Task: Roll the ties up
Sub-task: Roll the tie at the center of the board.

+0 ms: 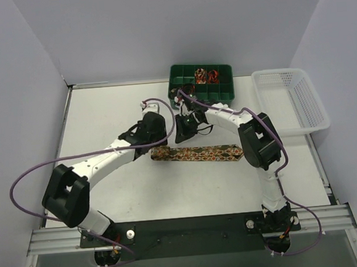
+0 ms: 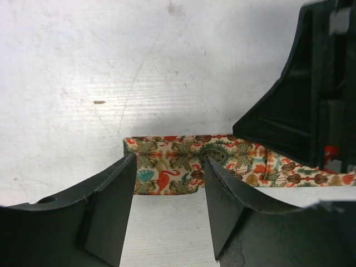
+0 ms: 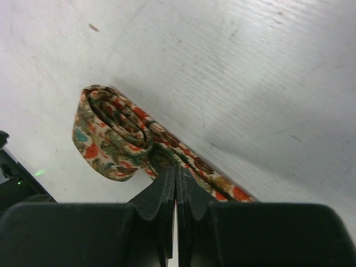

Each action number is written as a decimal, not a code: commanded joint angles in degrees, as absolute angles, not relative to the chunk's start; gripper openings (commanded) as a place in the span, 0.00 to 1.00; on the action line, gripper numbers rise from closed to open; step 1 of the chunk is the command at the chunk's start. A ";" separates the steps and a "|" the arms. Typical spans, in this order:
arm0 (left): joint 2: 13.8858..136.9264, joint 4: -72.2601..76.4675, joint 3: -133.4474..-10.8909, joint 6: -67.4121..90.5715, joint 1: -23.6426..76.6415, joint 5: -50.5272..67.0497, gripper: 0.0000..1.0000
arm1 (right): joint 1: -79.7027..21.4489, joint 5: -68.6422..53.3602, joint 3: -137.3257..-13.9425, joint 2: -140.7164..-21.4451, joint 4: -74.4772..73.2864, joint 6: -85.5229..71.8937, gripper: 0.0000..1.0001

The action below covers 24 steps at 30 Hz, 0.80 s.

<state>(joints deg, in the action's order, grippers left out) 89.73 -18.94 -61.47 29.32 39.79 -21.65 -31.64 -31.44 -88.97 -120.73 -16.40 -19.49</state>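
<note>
One tie [image 1: 195, 153] lies across the middle of your table [image 1: 103, 114], running left to right as a flat strip. Its cloth is cream-tan, crowded with red-orange, teal and green leaves and brown blobs, and the left wrist view shows a red bird shape near the end. At the left end the strip is turned over on itself into a loose, flattened roll of a few layers.

Your left gripper [image 2: 169, 161] stands near that rolled end with its fingers [image 2: 111, 206] moderately apart. Whether they touch the cloth, you cannot tell.

Just to the right, your right gripper [image 3: 176, 169] has its fingers pressed together, the tips above the tie where the roll meets the flat strip. No cloth is pinched between them.

Farther right, at the back, a green bin [image 1: 222, 93] holds small coils [image 1: 206, 75] in its rear compartments. Beside it sits a white basket [image 1: 312, 107].
</note>
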 commanded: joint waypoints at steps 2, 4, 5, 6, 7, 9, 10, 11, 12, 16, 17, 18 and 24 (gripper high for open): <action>82.36 -13.73 -55.56 29.35 31.32 -12.32 0.64 | -36.02 -33.05 -94.65 -118.30 -17.75 -20.21 0.02; 80.34 -12.05 -51.88 29.88 28.58 -6.87 0.69 | -37.00 -33.14 -95.36 -119.18 -18.10 -20.13 0.02; 79.90 -10.13 -50.72 30.06 25.61 -5.03 0.71 | -37.35 -33.05 -95.54 -119.35 -18.02 -20.13 0.02; 79.11 -8.98 -49.67 30.32 24.27 -0.31 0.76 | -38.22 -33.05 -95.80 -119.53 -18.02 -20.04 0.02; 78.84 -7.75 -48.27 30.58 23.13 2.09 0.77 | -38.49 -33.13 -95.97 -119.62 -17.93 -20.04 0.02; 78.49 -3.09 -44.57 32.07 19.18 7.10 0.78 | -39.54 -33.40 -96.06 -120.14 -18.11 -20.04 0.02; 78.57 -1.34 -43.43 33.30 17.94 11.64 0.79 | -39.81 -33.22 -96.06 -120.41 -18.02 -19.95 0.02; 78.84 2.68 -41.42 34.01 16.97 13.52 0.79 | -40.25 -33.05 -96.06 -120.67 -18.10 -20.04 0.02; 79.62 4.29 -40.70 34.54 15.40 15.19 0.79 | -40.43 -32.79 -95.98 -121.37 -18.02 -20.04 0.02; 82.87 10.01 -38.76 36.56 13.63 21.52 0.79 | -40.69 -31.29 -95.71 -123.13 -18.11 -20.13 0.02; 84.36 10.89 -38.76 36.74 13.71 21.88 0.79 | -40.61 -30.94 -95.71 -123.48 -18.19 -20.04 0.01; 85.24 11.51 -38.85 36.74 13.71 22.41 0.79 | -40.61 -30.42 -95.63 -123.66 -18.19 -19.95 0.02; 89.65 15.64 -37.62 38.23 13.54 24.00 0.79 | -40.78 -28.30 -94.66 -125.33 -18.98 -19.51 0.02</action>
